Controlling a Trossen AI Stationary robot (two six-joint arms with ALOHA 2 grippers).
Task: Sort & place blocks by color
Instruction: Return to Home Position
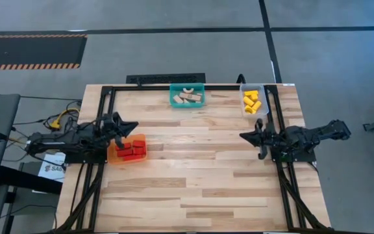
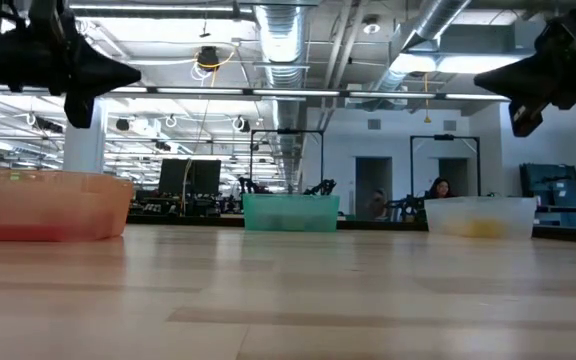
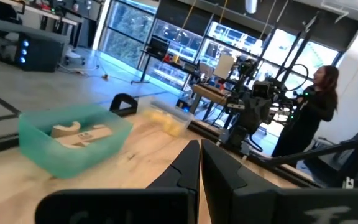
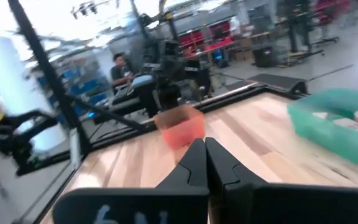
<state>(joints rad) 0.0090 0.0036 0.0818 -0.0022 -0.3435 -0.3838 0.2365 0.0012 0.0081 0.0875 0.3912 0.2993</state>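
Over butcher-block table (image 1: 193,188), left hand (image 3: 199,149) and right hand (image 4: 204,146) pinched closed, red blocks (image 1: 132,149) in translucent orange bin (image 1: 112,155)

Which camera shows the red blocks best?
The high view: it looks straight down into the orange bin, so the red blocks show from above. The low view gives only a red band through the bin's wall. The right wrist view shows the bin far off; the left wrist view misses it.
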